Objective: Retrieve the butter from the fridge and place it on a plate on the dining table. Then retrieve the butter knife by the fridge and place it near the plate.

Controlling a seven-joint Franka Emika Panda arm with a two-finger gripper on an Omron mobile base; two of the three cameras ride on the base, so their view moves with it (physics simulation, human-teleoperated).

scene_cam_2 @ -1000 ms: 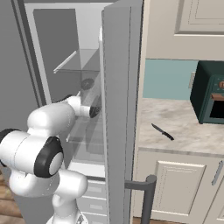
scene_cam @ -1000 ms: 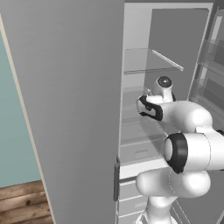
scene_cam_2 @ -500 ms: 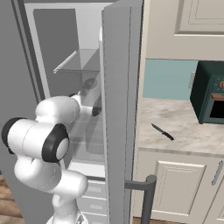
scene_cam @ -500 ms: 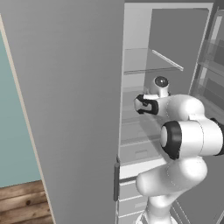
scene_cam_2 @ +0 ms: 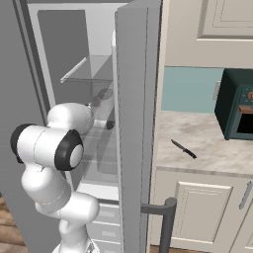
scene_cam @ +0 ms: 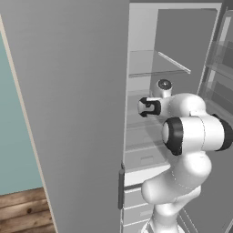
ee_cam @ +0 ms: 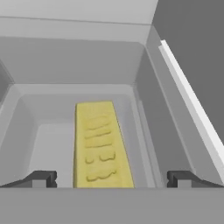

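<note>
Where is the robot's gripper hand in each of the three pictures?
Left base view: the gripper is at the middle, inside the open fridge, pointing down under the glass shelf.
Right base view: its dark tip peeks out by the edge of the fridge door, left of centre.
Hand view: its two open fingertips sit at the bottom corners, either side of the butter.
Shared landmark: the glass shelf above the gripper.

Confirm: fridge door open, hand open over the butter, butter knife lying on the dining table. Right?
Not quite. The butter knife lies on the counter beside the fridge, as the right base view shows. The rest holds: door open, hand open over the butter.
</note>
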